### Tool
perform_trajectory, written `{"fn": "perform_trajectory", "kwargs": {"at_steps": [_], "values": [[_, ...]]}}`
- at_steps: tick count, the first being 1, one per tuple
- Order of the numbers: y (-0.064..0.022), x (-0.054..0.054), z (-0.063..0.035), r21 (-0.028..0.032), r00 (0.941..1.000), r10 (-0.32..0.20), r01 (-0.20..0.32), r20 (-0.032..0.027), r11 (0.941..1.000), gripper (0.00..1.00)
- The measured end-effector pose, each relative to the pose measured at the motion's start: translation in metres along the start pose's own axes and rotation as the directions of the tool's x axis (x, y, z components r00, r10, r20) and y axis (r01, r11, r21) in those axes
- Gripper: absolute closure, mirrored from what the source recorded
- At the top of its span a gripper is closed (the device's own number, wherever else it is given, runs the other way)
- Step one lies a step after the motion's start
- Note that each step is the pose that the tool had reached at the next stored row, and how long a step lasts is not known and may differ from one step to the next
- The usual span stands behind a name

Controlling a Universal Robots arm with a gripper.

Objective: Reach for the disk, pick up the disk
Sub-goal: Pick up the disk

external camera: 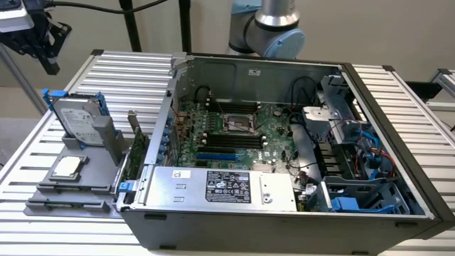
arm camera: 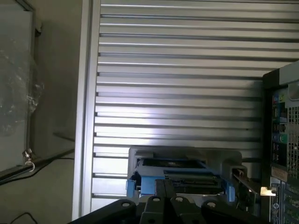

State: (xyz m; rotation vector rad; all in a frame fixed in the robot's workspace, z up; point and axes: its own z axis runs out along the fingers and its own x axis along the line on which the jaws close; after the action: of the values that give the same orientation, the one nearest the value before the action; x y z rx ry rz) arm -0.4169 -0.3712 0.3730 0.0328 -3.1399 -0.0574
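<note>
The disk (external camera: 78,125) is a silver-grey drive with a white label in a bright blue bracket. It stands upright in a grey holder (external camera: 85,181) at the exterior view's left, beside the open computer case. My gripper (external camera: 51,66) hangs well above the disk, near the table's left edge, apart from it. In the wrist view the disk (arm camera: 175,172) appears edge-on, seen from above, just ahead of my gripper (arm camera: 163,191). The black fingers are shut together with nothing between them.
An open computer case (external camera: 384,74) takes up the middle and right of the slatted aluminium table (external camera: 128,74), with a grey power-supply box (external camera: 220,186) at its front. A small silvery chip (external camera: 67,166) lies on the holder. A green card (external camera: 135,144) stands between disk and case.
</note>
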Motion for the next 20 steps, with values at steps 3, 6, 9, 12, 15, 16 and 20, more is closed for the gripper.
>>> {"fn": "perform_trajectory", "kwargs": {"at_steps": [3, 6, 9, 12, 15, 16, 20], "values": [[0.0010, 0.0072, 0.0003, 0.0010, 1.0000, -0.004, 0.004, -0.0001, 1.0000, 0.89], [0.0009, 0.0076, 0.0002, 0.0012, 0.9998, -0.020, 0.020, -0.0007, 0.9998, 0.89], [0.0010, 0.0077, 0.0003, 0.0011, 0.9972, -0.075, 0.075, -0.0027, 0.9972, 0.89], [0.0010, 0.0076, 0.0002, 0.0009, 0.9917, -0.129, 0.129, -0.0046, 0.9917, 0.89], [0.0010, 0.0077, 0.0003, 0.0006, 0.9831, -0.183, 0.183, -0.0065, 0.9831, 0.89], [0.0010, 0.0076, 0.0002, 0.0005, 0.9796, -0.201, 0.201, -0.0071, 0.9796, 0.89], [0.0010, 0.0076, 0.0003, -0.0001, 0.9623, -0.272, 0.272, -0.0097, 0.9624, 0.89]]}}
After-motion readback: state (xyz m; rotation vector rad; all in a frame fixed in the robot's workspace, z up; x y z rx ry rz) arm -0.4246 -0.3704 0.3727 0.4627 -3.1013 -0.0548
